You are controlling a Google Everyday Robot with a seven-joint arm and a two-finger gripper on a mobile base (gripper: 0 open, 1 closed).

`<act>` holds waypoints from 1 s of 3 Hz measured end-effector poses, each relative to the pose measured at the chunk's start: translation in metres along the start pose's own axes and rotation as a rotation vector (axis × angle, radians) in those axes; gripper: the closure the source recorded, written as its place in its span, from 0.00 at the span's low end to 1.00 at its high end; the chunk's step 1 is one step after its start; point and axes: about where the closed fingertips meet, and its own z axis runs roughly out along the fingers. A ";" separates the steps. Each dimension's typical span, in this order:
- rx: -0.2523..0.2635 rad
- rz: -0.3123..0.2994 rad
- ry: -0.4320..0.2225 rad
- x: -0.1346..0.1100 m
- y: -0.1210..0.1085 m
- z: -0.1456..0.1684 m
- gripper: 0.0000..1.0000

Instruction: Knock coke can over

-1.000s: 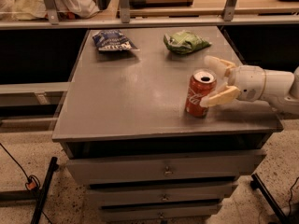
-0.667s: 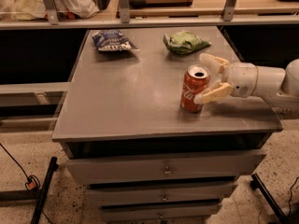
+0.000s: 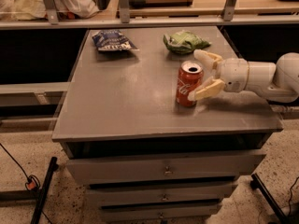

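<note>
The red coke can (image 3: 188, 84) stands on the grey cabinet top (image 3: 121, 101), right of centre, upright. My white gripper (image 3: 198, 74) reaches in from the right with its fingers open. The near finger (image 3: 204, 90) touches the can's right side low down. The far finger (image 3: 205, 58) is behind the can's top.
A dark blue snack bag (image 3: 111, 40) lies at the back left of the top and a green snack bag (image 3: 184, 42) at the back centre-right. The cabinet has drawers (image 3: 163, 169) below. A shelf with a rail (image 3: 140, 20) runs behind.
The gripper and the can have moved left across the top; the can has been pushed along and still stands upright.
</note>
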 end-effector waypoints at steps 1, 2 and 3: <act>-0.023 0.000 0.000 0.004 0.007 -0.002 0.00; -0.049 -0.008 -0.001 0.004 0.014 -0.005 0.00; -0.071 -0.016 -0.002 -0.002 0.027 -0.014 0.00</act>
